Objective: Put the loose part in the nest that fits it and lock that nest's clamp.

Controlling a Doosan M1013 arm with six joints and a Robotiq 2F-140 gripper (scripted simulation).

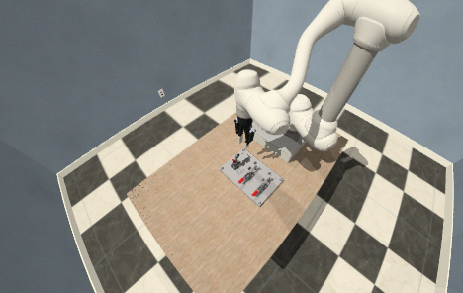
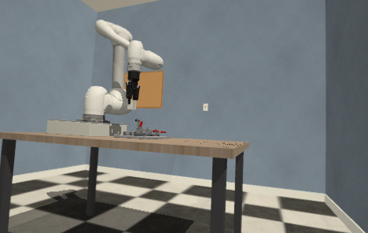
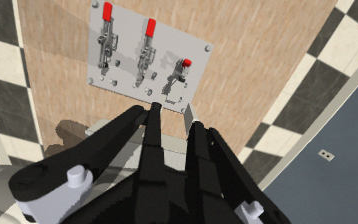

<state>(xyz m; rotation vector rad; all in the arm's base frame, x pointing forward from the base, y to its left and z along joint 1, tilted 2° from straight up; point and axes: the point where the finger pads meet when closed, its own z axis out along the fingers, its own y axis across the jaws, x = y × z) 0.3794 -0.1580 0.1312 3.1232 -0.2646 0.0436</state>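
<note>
White six-joint arm (image 1: 308, 56) mounted on pale base block (image 1: 288, 152), wood-toned table (image 1: 209, 213). Black gripper (image 1: 244, 130) held near one corner of grey fixture plate (image 1: 236, 185). Three clamps carried on plate, red handles. Checkered floor (image 1: 141, 137) shadowed beside table.

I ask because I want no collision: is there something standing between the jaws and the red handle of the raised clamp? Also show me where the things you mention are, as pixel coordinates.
Only the grey part held at the fingertips stands between the gripper (image 1: 243, 142) (image 2: 132, 105) (image 3: 174, 114) and the raised red handle (image 1: 234, 161) (image 2: 141, 123) (image 3: 187, 62); the exterior view shows a free gap beyond that part.
</note>
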